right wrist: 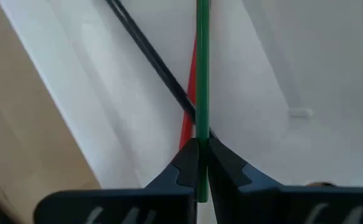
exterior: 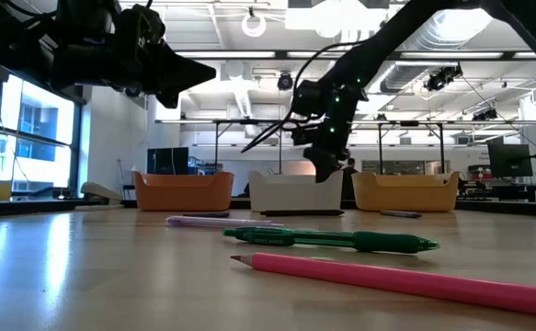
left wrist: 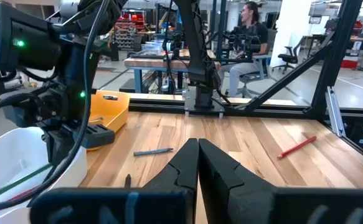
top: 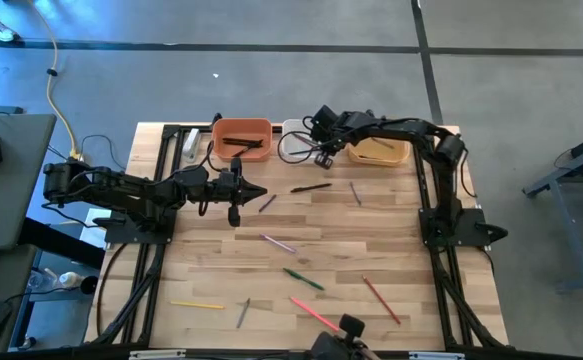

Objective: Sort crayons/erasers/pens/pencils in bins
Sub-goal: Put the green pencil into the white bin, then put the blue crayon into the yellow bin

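Right gripper [right wrist: 198, 155] over the white bin [right wrist: 281, 68], far middle of table, between the terracotta bin [top: 241, 138] and the yellow-orange bin [top: 379, 152]. Fingers pinched tight on a thin green stick [right wrist: 202, 68]; a black stick [right wrist: 150, 56] and a red one [right wrist: 187, 124] lie in the bin below. Left gripper [left wrist: 198, 163] fully closed, empty, above bare wood near the terracotta bin. Loose sticks scattered on the near tabletop.

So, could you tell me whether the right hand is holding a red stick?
No, the right hand is shut on a thin green stick above the white bin.
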You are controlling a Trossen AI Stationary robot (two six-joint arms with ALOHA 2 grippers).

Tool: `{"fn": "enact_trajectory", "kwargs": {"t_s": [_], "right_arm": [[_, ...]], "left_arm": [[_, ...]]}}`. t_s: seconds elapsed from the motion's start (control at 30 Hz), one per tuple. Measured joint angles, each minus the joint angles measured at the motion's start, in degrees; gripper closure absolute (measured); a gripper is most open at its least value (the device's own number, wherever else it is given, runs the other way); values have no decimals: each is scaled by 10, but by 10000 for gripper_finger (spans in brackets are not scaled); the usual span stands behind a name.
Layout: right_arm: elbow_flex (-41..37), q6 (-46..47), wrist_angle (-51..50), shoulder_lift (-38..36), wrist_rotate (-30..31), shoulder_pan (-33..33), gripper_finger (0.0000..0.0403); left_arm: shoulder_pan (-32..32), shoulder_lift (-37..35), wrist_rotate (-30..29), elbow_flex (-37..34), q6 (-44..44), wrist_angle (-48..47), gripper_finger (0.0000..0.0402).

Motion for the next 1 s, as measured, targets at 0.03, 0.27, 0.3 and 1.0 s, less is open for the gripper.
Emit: {"fn": "enact_trajectory", "kwargs": {"t_s": [0.03,0.27,0.3,1.0], "right_arm": [[0,3,7,2,0,0,398],[0,10,13,3,0,-1,380],[0,10,12,3,0,-1,371],[-56,-12,128,-122,-22,33,396]], "left_arm": [[0,0,0,0,0,0,401],[0,0,0,0,3,0,401],[0,0,0,0,3,0,401],[0,0,0,0,5,0,401]]}}
